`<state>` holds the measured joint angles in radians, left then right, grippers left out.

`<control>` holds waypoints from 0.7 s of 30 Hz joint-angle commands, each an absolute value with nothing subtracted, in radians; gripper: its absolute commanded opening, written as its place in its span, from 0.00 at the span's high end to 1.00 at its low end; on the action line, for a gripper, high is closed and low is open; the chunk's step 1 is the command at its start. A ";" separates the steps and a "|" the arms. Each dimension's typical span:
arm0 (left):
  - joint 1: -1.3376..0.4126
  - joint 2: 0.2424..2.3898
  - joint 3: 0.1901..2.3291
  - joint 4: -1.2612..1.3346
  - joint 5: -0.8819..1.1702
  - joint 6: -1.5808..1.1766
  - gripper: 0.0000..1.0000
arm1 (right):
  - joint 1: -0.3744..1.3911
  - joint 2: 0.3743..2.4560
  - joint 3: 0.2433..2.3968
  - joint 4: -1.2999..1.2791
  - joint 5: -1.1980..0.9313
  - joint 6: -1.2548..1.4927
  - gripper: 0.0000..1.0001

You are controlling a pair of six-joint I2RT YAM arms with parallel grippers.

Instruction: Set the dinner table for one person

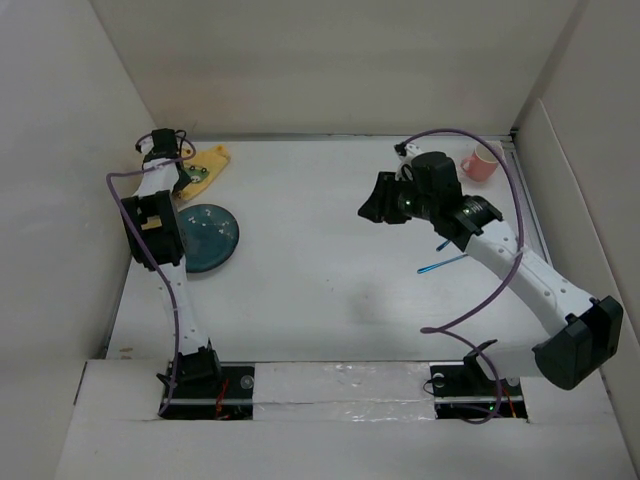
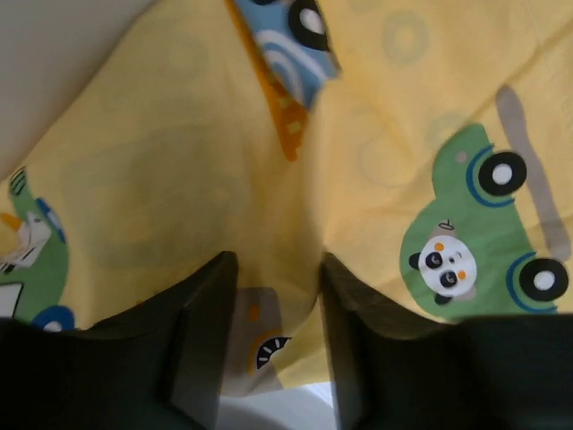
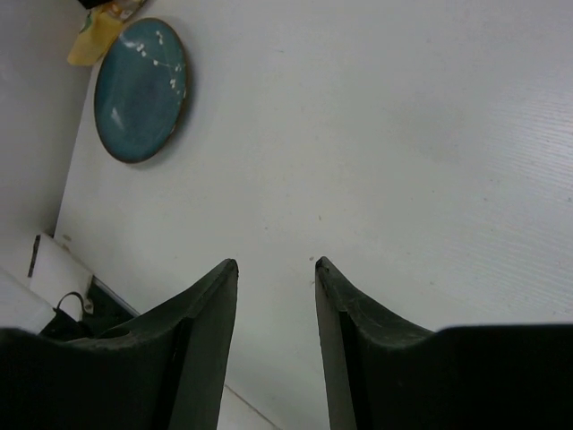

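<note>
On the white dinner table (image 1: 320, 300), a yellow car-patterned cloth mat (image 1: 208, 168) lies crumpled at the back left. My left gripper (image 1: 188, 172) is down on it. In the left wrist view its jaws (image 2: 276, 260) stand apart with a raised fold of the mat (image 2: 206, 161) between them. A teal plate (image 1: 205, 237) lies just in front of the mat. My right gripper (image 1: 378, 198) is open and empty, held above the table's middle right (image 3: 276, 262). The plate (image 3: 141, 88) shows far off in the right wrist view.
A pink cup (image 1: 480, 165) stands at the back right corner. A thin blue utensil (image 1: 443, 264) lies on the table under the right arm. Beige walls close in the table at the back and both sides.
</note>
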<state>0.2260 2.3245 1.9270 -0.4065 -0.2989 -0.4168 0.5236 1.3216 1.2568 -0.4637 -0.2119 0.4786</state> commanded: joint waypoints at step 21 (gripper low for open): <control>-0.118 1.737 2.036 -0.241 -0.061 -0.455 1.00 | 0.652 1.404 1.471 -0.454 -0.094 0.434 0.54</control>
<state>-0.0753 1.8988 2.0308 -0.3225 -0.0944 -0.4084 0.6498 1.4067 1.3827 -0.4744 -0.1497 0.4633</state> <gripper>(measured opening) 0.006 0.458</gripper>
